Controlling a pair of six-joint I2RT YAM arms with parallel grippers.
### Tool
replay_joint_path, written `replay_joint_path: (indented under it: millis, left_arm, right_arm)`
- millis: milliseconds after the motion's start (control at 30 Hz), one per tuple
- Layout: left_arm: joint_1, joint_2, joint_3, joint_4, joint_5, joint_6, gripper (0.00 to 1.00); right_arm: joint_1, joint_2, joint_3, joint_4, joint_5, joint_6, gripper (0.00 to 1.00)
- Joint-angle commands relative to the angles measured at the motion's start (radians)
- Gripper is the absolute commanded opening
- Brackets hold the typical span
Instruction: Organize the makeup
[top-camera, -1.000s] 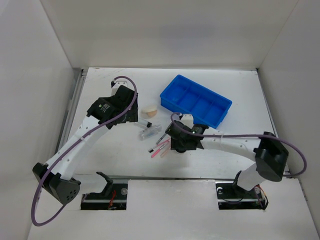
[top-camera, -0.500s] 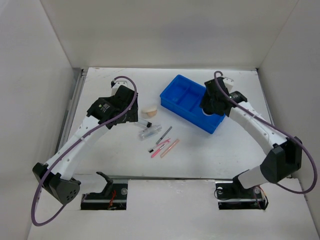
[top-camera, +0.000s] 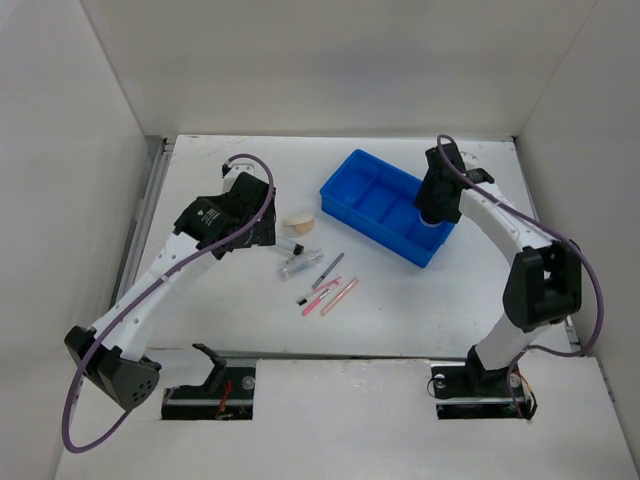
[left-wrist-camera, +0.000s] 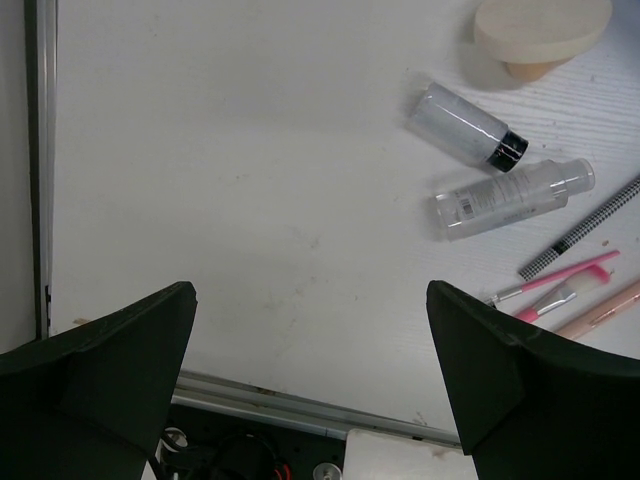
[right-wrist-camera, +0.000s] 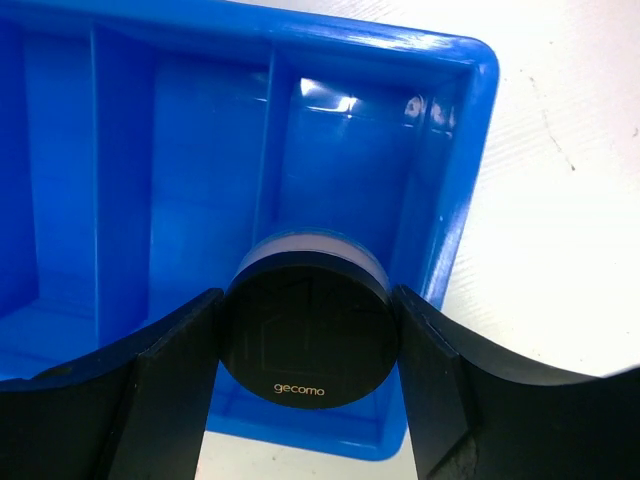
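**Compact held over the tray's end compartment**

The right hand (top-camera: 434, 207) is closed on the round black compact (right-wrist-camera: 305, 342), one finger on each side, above the last compartment of the blue tray (right-wrist-camera: 482, 140). The compact does not touch the tray floor.

The left hand (left-wrist-camera: 308, 292) hangs wide apart and empty over the tabletop (left-wrist-camera: 250, 150). Near it lie the beige sponge (left-wrist-camera: 540, 35), two clear vials (left-wrist-camera: 468, 125) (left-wrist-camera: 512, 198), the thin dark brush (left-wrist-camera: 585, 228) and the pink sticks (left-wrist-camera: 555, 285), grouped close together.
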Motion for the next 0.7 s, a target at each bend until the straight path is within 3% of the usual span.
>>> replay_joint_path:
  millis: [0, 200, 333, 667]
  left_arm:
    - [-0.001, -0.021, -0.007, -0.006, -0.005, 0.001, 1.0]
    - [-0.001, -0.001, 0.011, -0.006, 0.015, 0.001, 1.0]
    - [-0.001, 0.029, 0.048, -0.006, 0.043, -0.009, 1.0]
    - [-0.001, 0.159, 0.155, 0.042, 0.104, -0.018, 1.0]
  right_arm:
    - [-0.008, 0.016, 0.053, 0.043, 0.005, -0.023, 0.48]
    - [-0.019, 0.047, 0.053, 0.043, 0.023, -0.023, 0.61]
    - [-0.019, 0.047, 0.063, 0.043, 0.033, -0.023, 0.85]
    - [-0.019, -0.084, 0.138, -0.016, 0.033, -0.052, 0.87]
